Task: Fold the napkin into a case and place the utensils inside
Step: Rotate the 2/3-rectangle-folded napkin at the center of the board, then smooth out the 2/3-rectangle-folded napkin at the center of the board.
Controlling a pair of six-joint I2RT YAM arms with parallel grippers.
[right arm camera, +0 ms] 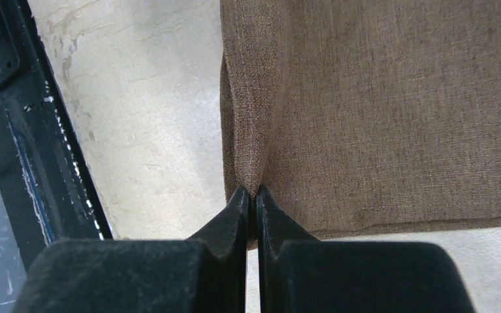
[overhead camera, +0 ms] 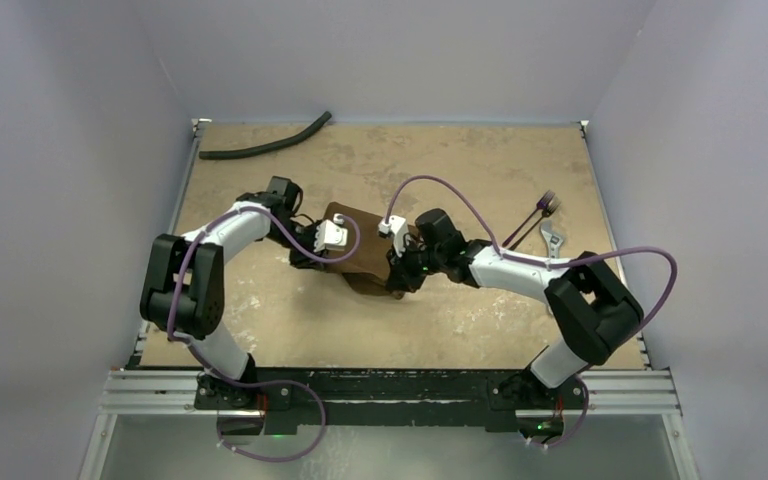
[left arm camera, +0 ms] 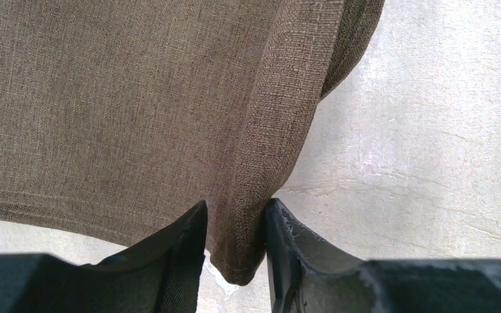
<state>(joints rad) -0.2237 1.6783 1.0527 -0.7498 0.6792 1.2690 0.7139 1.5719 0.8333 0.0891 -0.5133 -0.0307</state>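
On the table (overhead camera: pixel 480 170), left fingers (left arm camera: pixel 176 261) slightly apart gripping napkin (left arm camera: pixel 104 98) fold, right fingers (right arm camera: pixel 228 228) pinching it tight

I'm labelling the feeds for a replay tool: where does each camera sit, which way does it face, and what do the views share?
Top external: above and behind the bases, looking down on the table; the left arm and right arm both show, meeting at the napkin.
Left wrist: looks along the left gripper, a napkin fold between its fingers.
Right wrist: looks along the right gripper, pinched shut on a napkin fold.
Shared: all three show the napkin and table.
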